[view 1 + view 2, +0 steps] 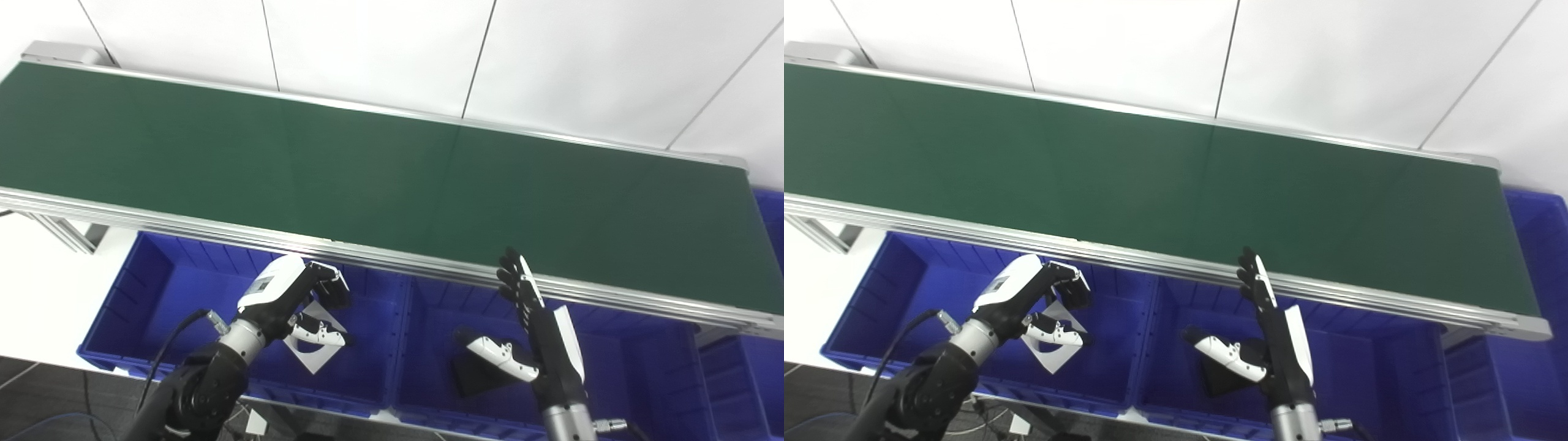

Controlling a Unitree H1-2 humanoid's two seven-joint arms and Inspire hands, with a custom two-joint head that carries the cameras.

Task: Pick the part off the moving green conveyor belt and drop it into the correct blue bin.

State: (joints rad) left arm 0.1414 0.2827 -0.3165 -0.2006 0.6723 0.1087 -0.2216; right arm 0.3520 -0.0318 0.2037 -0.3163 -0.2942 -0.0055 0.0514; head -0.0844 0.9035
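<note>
The green conveyor belt (392,177) runs across the view with no part on it. My left hand (306,306) hangs over the left blue bin (153,288), fingers curled and thumb apart. A flat white part with a round cut-out (311,358) is held in that hand, above the bin. My right hand (533,331) stands upright and open over the middle blue bin (625,367), by the belt's near rail. A black wedge-shaped part (471,376) lies in that bin under the thumb.
The belt's silver near rail (184,223) overhangs the back of the bins. Another blue bin (773,214) sits past the belt's right end. A black cable (171,337) loops from my left forearm. White wall panels stand behind.
</note>
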